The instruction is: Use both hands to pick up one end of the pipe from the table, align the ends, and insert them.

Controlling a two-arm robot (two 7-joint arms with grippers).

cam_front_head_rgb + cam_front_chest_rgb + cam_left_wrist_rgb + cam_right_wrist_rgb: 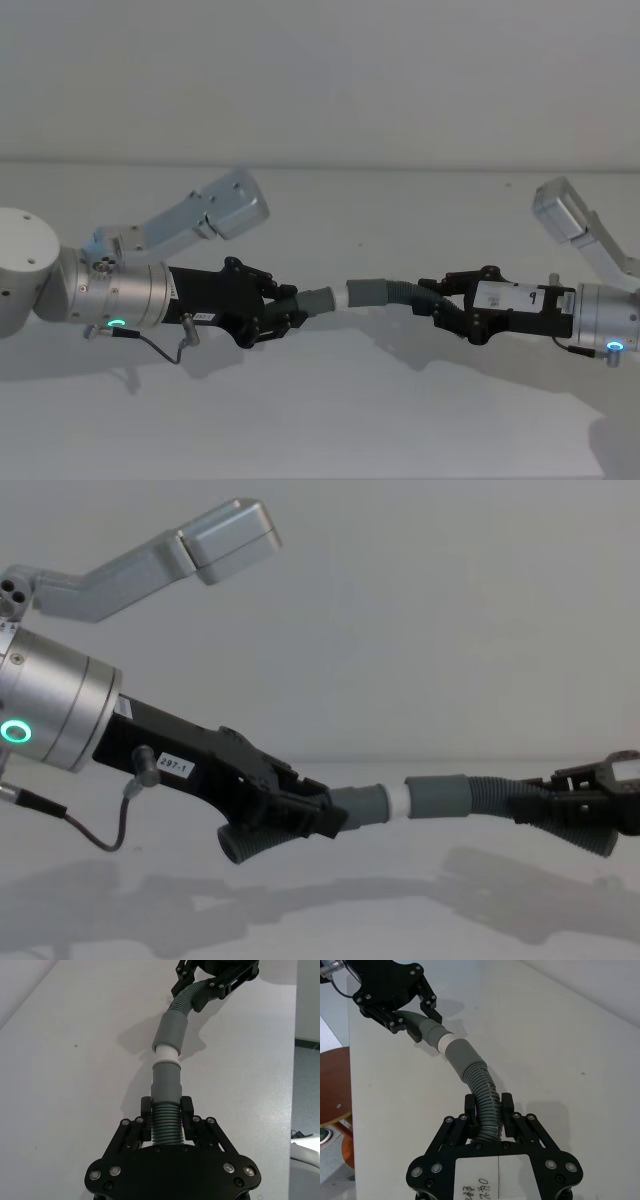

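Observation:
Both pipe pieces hang in the air above the white table (320, 420). My left gripper (290, 305) (166, 1110) (320, 815) is shut on the ribbed part of the short piece (165, 1122), just behind its smooth grey cuff (318, 300). The cuff's narrower white tip (165, 1054) (399, 802) meets the mouth of the other cuff (372, 290) (172, 1030), roughly in line with it. That second cuff belongs to the longer ribbed piece (482, 1087), which bends slightly. My right gripper (440, 297) (487, 1107) (530, 805) is shut on its ribs.
Silver arm links rise behind each wrist (215, 215) (570, 215). The table's edge (292, 1085) runs past the right gripper, with floor beyond. A brown round stool (332, 1085) stands beside the table's other side. Bare tabletop lies beneath and ahead of both grippers.

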